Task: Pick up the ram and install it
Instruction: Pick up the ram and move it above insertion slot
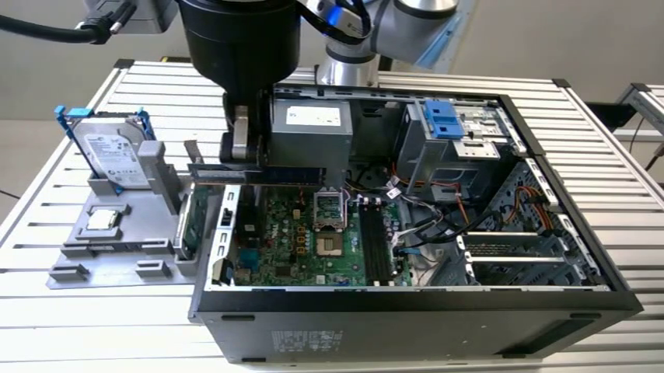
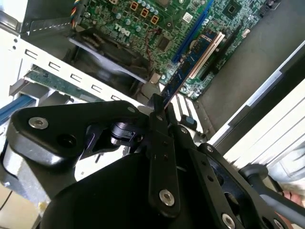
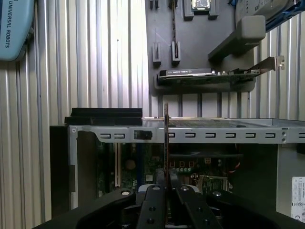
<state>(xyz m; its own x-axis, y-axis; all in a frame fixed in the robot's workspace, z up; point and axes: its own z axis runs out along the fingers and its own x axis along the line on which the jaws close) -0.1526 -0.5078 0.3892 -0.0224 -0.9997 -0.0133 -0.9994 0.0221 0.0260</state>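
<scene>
My gripper [image 1: 247,159] is shut on the ram [image 1: 285,172], a long thin dark stick held level and on edge. It hangs over the rear left corner of the open computer case [image 1: 415,299], above the green motherboard [image 1: 311,233]. The black memory slots [image 1: 374,245] lie further toward the exterior view's right. In the second wrist view the ram [image 2: 190,62] runs out from the gripper [image 2: 159,113] over the board. In the first wrist view the ram [image 3: 166,138] is edge-on, a thin line rising from the gripper [image 3: 167,186] across the case wall.
A grey fixture [image 1: 104,249] left of the case holds a hard drive [image 1: 109,151] in a blue frame and a green expansion card [image 3: 205,75]. Inside the case are a grey power supply [image 1: 311,128], a drive cage [image 1: 446,124] and loose cables [image 1: 436,221].
</scene>
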